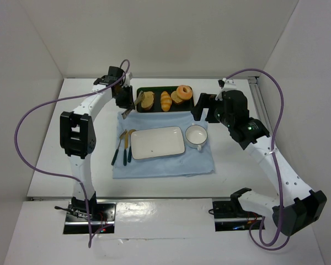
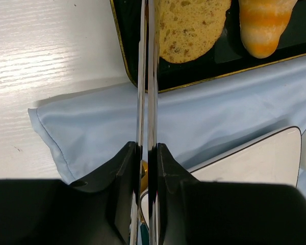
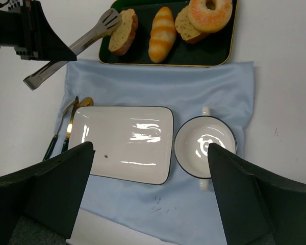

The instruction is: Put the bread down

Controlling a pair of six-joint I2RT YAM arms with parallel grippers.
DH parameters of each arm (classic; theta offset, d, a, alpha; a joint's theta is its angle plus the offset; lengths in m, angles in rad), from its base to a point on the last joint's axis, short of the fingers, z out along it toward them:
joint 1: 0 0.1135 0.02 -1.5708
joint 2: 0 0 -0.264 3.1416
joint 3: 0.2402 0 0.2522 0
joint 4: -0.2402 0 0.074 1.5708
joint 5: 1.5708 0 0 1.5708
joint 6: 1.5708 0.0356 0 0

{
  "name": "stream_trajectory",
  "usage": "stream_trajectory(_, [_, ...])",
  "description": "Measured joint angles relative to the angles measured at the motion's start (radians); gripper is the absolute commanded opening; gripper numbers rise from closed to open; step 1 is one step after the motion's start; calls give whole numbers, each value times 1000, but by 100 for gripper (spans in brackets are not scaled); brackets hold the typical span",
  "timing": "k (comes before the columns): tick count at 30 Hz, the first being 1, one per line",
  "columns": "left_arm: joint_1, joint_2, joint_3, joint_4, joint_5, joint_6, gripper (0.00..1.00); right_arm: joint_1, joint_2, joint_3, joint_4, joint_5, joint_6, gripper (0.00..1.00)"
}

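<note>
Left gripper (image 2: 147,153) is clamping hard on the metal tongs (image 3: 71,51), squeezing their arms almost together. The tong tips are touching the left face of the bread (image 3: 123,31), and I can't tell if the slice is actually pinched. The bread is sitting tilted on edge at the left end of the dark tray (image 3: 214,48), just beside the striped roll (image 3: 160,34). Right gripper (image 3: 150,153) is hovering wide open, holding nothing, over the white plate (image 3: 122,143) and cup (image 3: 205,148) on the blue cloth (image 3: 158,87).

The overhead view faces down; both wrist views, left closest, share the tray (image 3: 214,51).
</note>
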Motion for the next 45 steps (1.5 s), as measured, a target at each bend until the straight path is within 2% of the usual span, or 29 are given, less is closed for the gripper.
stream_trajectory(10, [0, -43, -47, 13, 2, -2, 7, -4, -2, -2, 1, -8, 11, 100])
stream_trajectory(14, [-9, -150, -102, 19, -12, -8, 7, -4, -2, -3, 4, -16, 18, 100])
stream_trajectory(19, [-46, -366, -230, 60, -40, -37, 7, -5, -2, -3, 18, -21, 25, 100])
stream_trajectory(25, [-209, -647, -465, 94, -101, -98, 7, -11, 48, 25, 27, 1, 26, 100])
stream_trajectory(30, [-331, -805, -629, 71, -182, -167, 7, -14, 145, 99, 31, 13, 25, 100])
stream_trajectory(39, [-503, -1017, -761, -14, -335, -299, 7, -15, 202, 190, 39, 37, 23, 100])
stream_trajectory(45, [-606, -1029, -806, -39, -418, -381, 7, -15, 204, 191, 43, 42, 23, 100])
